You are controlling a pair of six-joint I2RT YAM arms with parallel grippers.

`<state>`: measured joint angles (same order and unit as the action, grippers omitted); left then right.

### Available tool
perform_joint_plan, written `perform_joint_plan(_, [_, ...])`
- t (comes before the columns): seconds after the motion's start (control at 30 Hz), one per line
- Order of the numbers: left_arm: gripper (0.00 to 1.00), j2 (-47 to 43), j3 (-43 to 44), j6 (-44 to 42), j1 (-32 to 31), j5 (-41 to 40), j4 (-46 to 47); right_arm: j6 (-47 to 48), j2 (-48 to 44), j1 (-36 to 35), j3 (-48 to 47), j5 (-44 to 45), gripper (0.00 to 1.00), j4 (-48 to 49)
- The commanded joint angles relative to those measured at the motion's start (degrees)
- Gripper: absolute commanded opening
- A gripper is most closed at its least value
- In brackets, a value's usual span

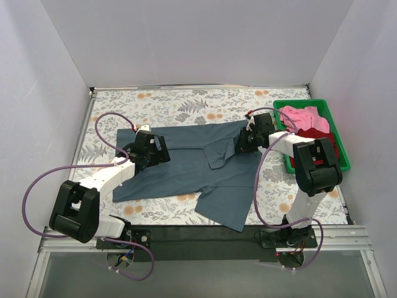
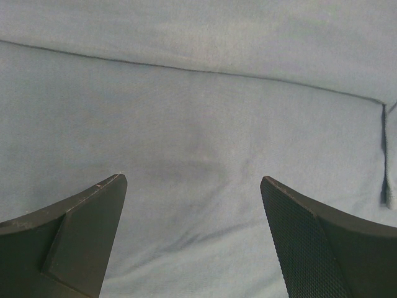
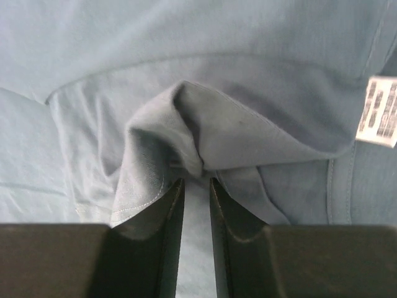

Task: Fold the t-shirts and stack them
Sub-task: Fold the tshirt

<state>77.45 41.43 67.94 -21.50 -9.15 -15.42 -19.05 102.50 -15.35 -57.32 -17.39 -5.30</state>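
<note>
The large slate blue-grey t-shirt (image 1: 186, 171) lies spread across the middle of the table, with one part hanging down at the front right. My left gripper (image 1: 158, 151) hovers low over its left part with jaws wide open and empty; the left wrist view shows only flat cloth (image 2: 198, 112) between the fingers, my left gripper (image 2: 193, 180) being clear of it. My right gripper (image 1: 242, 143) is at the shirt's upper right, slightly open just short of a raised fold of the blue-grey cloth (image 3: 186, 124), right gripper (image 3: 196, 181). The pink t-shirt (image 1: 301, 116) and the dark red t-shirt (image 1: 315, 133) lie crumpled in the bin.
A green plastic bin (image 1: 342, 162) stands at the right edge of the table. A white care label (image 3: 379, 112) shows on the shirt to the right of my right fingers. White walls enclose the floral tablecloth (image 1: 186, 102) on three sides. Purple cables loop beside both arms.
</note>
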Motion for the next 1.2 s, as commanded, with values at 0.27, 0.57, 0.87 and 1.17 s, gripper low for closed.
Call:
perform_joint_plan(0.27, [0.83,-0.28,1.64,-0.44,-0.12,-0.08,0.21,0.42,2.53,0.15,-5.08,-0.54,0.29,3.28])
perform_joint_plan(0.57, [0.83,-0.19,1.64,-0.53,-0.04,0.01,0.04,0.33,3.41,0.06,-5.52,-1.24,0.22,3.28])
perform_joint_plan(0.87, [0.83,-0.37,1.72,-0.53,-0.12,-0.08,0.04,1.29,-2.12,0.59,-4.21,0.77,0.01,-4.09])
perform_joint_plan(1.17, [0.83,-0.46,1.81,-0.62,-0.12,-0.17,-0.14,4.28,-8.98,3.58,-3.59,2.27,0.01,-18.33])
